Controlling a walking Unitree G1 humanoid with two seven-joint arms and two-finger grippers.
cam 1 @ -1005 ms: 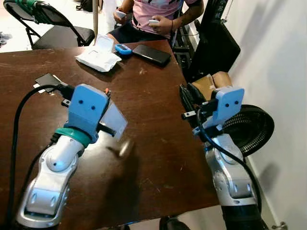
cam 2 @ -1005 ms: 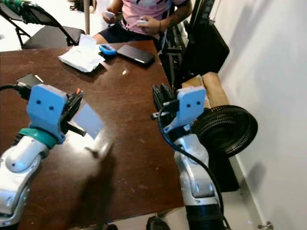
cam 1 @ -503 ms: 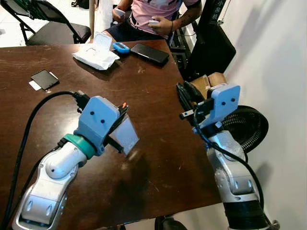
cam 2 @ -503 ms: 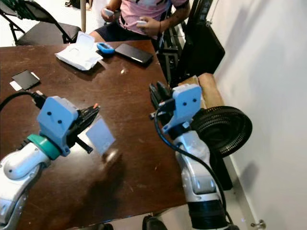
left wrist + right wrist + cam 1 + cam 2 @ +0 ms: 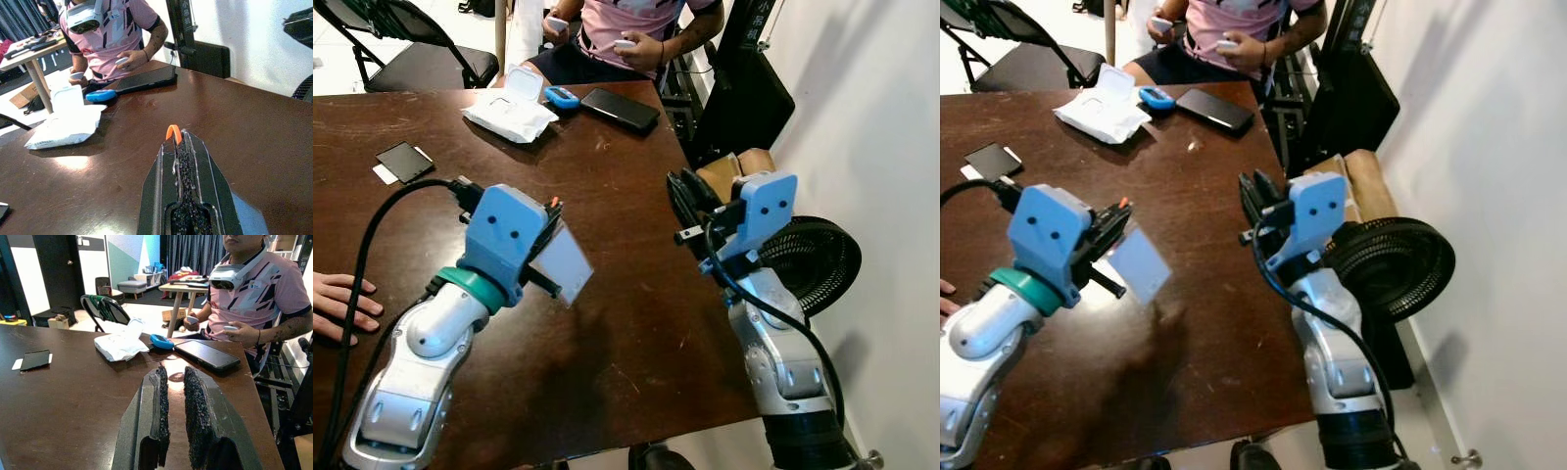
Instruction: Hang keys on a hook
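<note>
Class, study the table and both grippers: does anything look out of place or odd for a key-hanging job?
Yes. The left gripper is shut on an orange loop with a pale card tag dangling, and a person's hand rests on the table edge beside that arm.

No words, brands or numbers can be read apart from the Chinese characters on the black upright behind the table (shirt badge too small).

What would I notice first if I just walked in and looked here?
Two silver robot arms reach over a dark brown table. The left end effector is pinched shut on a key ring with a pale tag hanging from it. At the far end sits a person in a pink shirt, and someone's hand rests on the table's left edge.
</note>
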